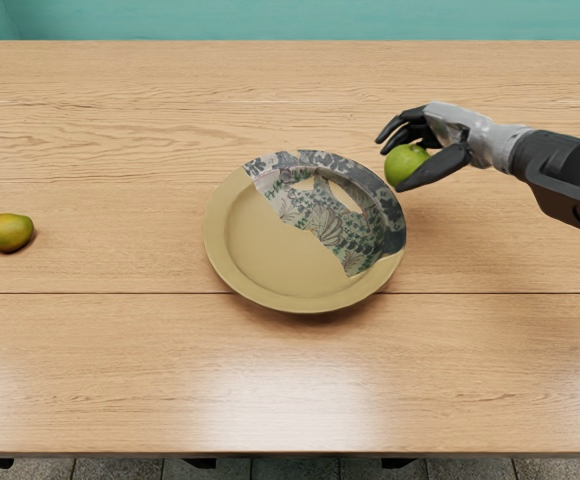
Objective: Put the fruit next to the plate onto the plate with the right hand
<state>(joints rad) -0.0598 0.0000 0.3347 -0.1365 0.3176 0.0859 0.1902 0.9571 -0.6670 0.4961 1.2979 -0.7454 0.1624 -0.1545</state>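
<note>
Green fruit (403, 166) is gripped in my right hand (432, 138), fingers curled over the top and thumb underneath, just beside the plate (255, 255) at its upper right rim. I see a mango (7, 232) way off left on the table (290, 380)

Glossy wood table (290, 380) (visible grain); matt plate (270, 250).

I'm at a wide wooden table (290, 380), its long planks running left to right, in what reads as a bare rendered room more than a lived-in home. A flat teal wall (290, 18) closes off the far side; a strip of grey floor (300, 469) shows under the near edge. A patterned plate (260, 250), a green fruit (404, 165) and a yellowish fruit (6, 232) give it a dining-table feel.
</note>
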